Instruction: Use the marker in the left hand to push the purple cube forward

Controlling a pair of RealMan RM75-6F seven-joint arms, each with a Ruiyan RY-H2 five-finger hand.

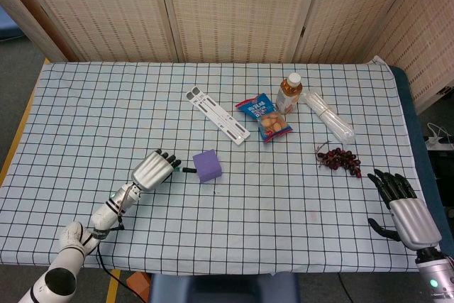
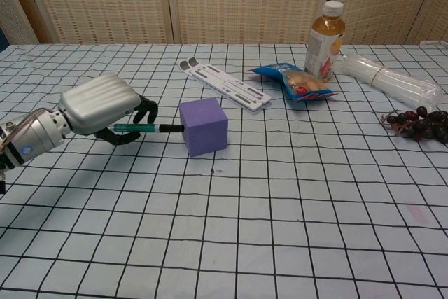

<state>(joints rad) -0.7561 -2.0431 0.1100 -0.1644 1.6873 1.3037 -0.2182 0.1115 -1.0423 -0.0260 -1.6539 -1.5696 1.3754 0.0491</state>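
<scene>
A purple cube (image 1: 207,165) (image 2: 204,127) sits on the checked tablecloth, left of centre. My left hand (image 1: 153,170) (image 2: 103,106) grips a green marker (image 2: 143,128) with a black tip (image 1: 189,170), held level and pointing right. The tip touches the cube's left face. My right hand (image 1: 404,213) lies at the table's front right corner, fingers spread and holding nothing; the chest view does not show it.
Behind the cube lies a white slotted stand (image 1: 218,115) (image 2: 225,85). Further right are a snack bag (image 1: 264,117) (image 2: 292,80), a tea bottle (image 1: 289,93) (image 2: 325,41), a clear plastic roll (image 1: 329,116) (image 2: 388,82) and dark grapes (image 1: 339,159) (image 2: 416,123).
</scene>
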